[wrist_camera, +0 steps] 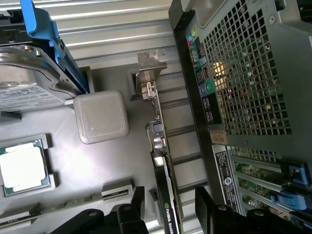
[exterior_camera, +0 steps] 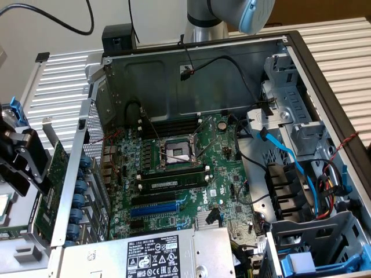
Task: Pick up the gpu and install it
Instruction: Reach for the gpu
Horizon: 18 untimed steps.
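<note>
The gpu (wrist_camera: 165, 180) stands on its edge in a grey tray, just outside the computer case, with its silver end bracket (wrist_camera: 151, 63) at the far end. In the exterior view the gpu (exterior_camera: 55, 174) shows its green board at that view's left, next to the case's rear wall. My gripper (wrist_camera: 170, 217) is open and straddles the card, one black finger (wrist_camera: 131, 214) on each side with a gap to the card. The exterior view has my gripper (exterior_camera: 23, 159) low at its left edge, beside the card.
The open case holds the large green motherboard (exterior_camera: 174, 174) with a blue slot (exterior_camera: 153, 208) and a power supply (exterior_camera: 156, 255) at the front. The case's perforated rear panel (wrist_camera: 243, 73) is close to the card. On the tray lie a hard drive (wrist_camera: 24, 83), a processor (wrist_camera: 22, 168) and a grey block (wrist_camera: 100, 117).
</note>
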Available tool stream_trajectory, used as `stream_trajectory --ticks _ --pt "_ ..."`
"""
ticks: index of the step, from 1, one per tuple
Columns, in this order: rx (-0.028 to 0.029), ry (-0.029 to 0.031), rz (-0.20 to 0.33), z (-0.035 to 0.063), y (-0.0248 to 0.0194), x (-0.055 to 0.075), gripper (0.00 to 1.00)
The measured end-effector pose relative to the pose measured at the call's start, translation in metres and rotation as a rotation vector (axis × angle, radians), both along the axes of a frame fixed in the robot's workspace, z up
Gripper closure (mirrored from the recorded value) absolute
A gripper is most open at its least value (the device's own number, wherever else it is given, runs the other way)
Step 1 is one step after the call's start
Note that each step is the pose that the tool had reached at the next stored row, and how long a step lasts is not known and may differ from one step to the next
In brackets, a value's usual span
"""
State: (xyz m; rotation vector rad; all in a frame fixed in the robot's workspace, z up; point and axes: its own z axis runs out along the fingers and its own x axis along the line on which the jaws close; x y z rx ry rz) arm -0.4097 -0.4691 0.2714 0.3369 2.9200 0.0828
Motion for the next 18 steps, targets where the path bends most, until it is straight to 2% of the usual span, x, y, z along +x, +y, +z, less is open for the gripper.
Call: stream_trajectory --ticks 3,8,13,18 --pt "-0.0001 0.0003 0.000 -0.0001 0.0000 0.000 0.47" --pt "-0.0003 -0.0002 0.002 -0.0085 0.0001 0.000 0.47" --pt "-0.0011 -0.0104 0.033 -0.0143 0.0006 0.000 0.47" --pt "-0.0012 -0.0112 0.036 -0.0154 0.0007 0.000 0.47"
